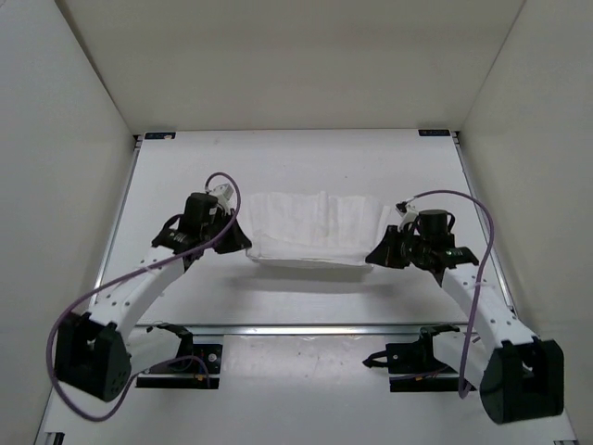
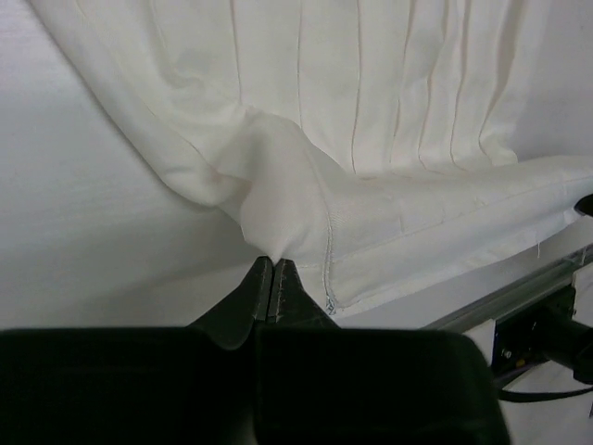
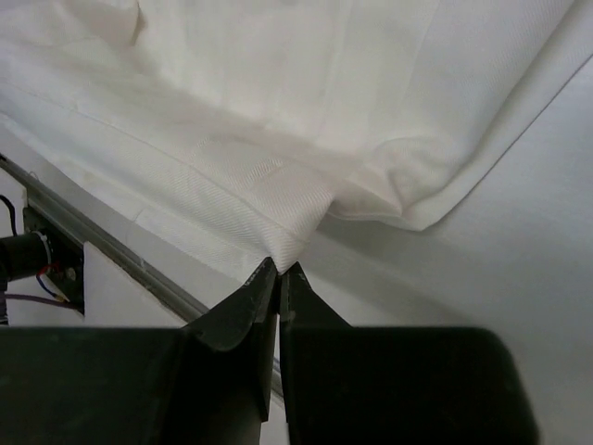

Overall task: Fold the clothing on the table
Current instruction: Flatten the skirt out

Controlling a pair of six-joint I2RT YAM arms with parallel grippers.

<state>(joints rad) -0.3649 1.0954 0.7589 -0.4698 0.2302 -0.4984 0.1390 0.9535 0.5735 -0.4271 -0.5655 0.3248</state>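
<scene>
Left claw (image 2: 271, 271) and right claw (image 3: 279, 273) each pinch a near corner of the pleated white garment (image 1: 315, 227) — its near edge seemingly clear of the table (image 1: 278, 158).

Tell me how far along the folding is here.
Done: the left gripper and right gripper are each shut on a near corner of the clothing. In hand: its near edge hangs lifted above the table. Left: laying that edge over the far part and releasing.
</scene>
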